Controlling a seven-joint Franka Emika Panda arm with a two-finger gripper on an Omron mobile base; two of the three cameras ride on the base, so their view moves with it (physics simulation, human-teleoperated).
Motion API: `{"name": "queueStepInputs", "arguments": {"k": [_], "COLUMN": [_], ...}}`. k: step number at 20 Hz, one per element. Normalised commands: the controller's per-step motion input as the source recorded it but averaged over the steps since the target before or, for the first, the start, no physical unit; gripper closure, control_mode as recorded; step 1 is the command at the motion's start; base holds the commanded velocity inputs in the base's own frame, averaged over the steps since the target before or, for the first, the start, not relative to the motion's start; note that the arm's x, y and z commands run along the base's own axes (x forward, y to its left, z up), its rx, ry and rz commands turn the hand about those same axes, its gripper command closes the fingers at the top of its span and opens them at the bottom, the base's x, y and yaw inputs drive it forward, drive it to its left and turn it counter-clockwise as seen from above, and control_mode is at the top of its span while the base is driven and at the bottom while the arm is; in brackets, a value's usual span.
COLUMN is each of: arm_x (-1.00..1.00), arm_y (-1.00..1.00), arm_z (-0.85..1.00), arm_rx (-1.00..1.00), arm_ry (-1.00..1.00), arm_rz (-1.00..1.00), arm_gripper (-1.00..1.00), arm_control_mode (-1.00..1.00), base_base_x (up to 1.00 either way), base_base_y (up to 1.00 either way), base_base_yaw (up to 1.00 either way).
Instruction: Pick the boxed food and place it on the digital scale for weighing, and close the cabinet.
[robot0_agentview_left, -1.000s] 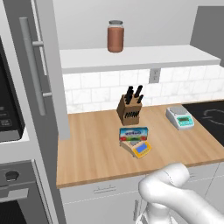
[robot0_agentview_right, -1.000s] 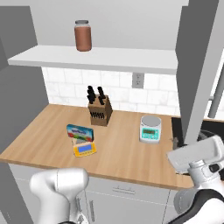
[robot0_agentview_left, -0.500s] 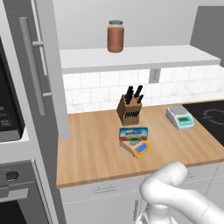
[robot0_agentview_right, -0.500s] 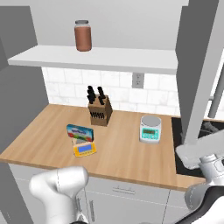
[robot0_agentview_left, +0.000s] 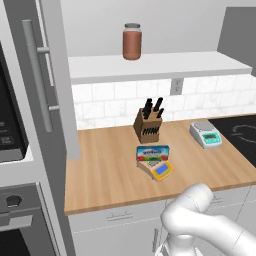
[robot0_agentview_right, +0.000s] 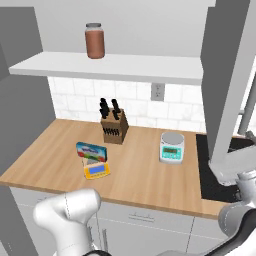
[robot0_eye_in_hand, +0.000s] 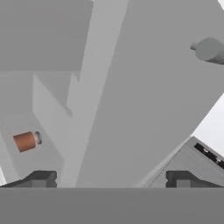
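A wooden desk (robot0_agentview_left: 110, 175) runs under a white tiled wall, with a dark cooktop (robot0_agentview_right: 217, 172) at one end. The boxed food (robot0_agentview_left: 152, 153) sits on the digital scale (robot0_agentview_left: 159, 170) mid-desk, well away from the gripper (robot0_eye_in_hand: 111, 179), whose tips stand spread before the cabinet (robot0_eye_in_hand: 144, 100) door. A brown jar (robot0_agentview_right: 94, 40) stands on the shelf (robot0_agentview_right: 115, 66). Nearby are a knife block (robot0_agentview_left: 149, 125) and a white scale (robot0_agentview_right: 171, 146). No label writing is legible.

boxed food (robot0_agentview_left: 152, 152): blue carton on scale | digital scale (robot0_agentview_left: 159, 171): tan, on counter | cabinet (robot0_agentview_left: 45, 80): doors open
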Motion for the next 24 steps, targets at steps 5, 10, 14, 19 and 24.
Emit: {"name": "queueStepInputs", "arguments": {"k": [5, 10, 14, 19, 24], "arm_x": [-0.43, -0.45, -0.16, 0.00, 0.03], "arm_y": [0.05, 0.60, 0.96, 1.00, 1.00], "arm_z": [0.82, 1.00, 0.87, 0.73, 1.00], "arm_rx": [0.00, -0.02, -0.06, -0.14, -0.16], "arm_ry": [-0.15, -0.22, -0.20, -0.17, -0.03], "arm_rz": [0.00, 0.00, 0.00, -0.01, -0.03], "arm_gripper": [-1.00, -1.00, -1.00, -1.00, -1.00], "arm_control_mode": [-1.00, -1.00, -1.00, -1.00, -1.00], "base_base_x": [0.00, 0.00, 0.00, 0.00, 0.00], "base_base_y": [0.00, 0.00, 0.00, 0.00, 0.00], "base_base_yaw": [0.00, 0.00, 0.00, 0.00, 0.00]}}
